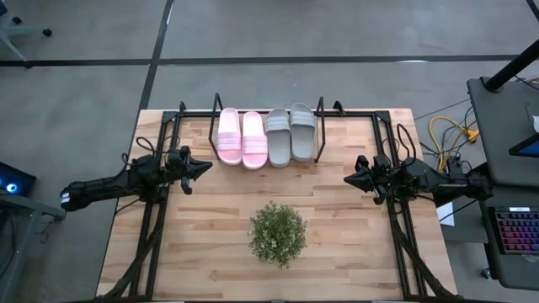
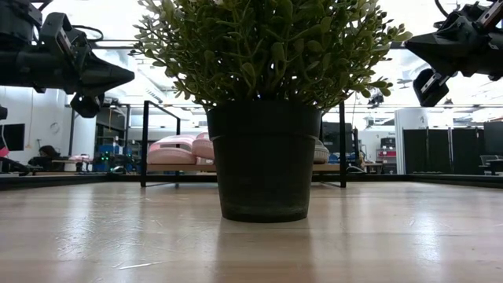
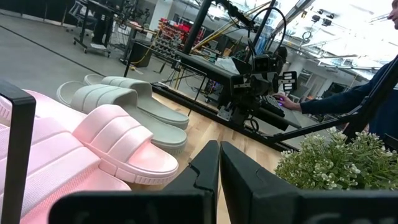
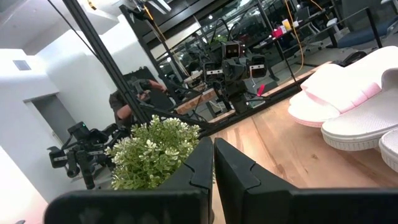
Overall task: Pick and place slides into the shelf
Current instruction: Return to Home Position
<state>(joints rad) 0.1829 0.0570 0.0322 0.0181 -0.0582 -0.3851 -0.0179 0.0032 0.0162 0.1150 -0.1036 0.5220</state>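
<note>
Two pale pink slides (image 1: 241, 138) and two grey slides (image 1: 290, 134) lie side by side, soles down, on the shelf (image 1: 320, 135) at the table's far edge; they also show in the left wrist view (image 3: 118, 143). My left gripper (image 1: 206, 168) hovers shut and empty left of the plant, above the table. My right gripper (image 1: 348, 178) hovers shut and empty on the right. Both point toward the table's middle.
A bushy green plant in a dark pot (image 1: 277, 233) stands at the table's middle, toward the near edge. Black frame rails (image 1: 150, 227) run along both table sides. A person (image 3: 348, 93) is beyond the table at a desk.
</note>
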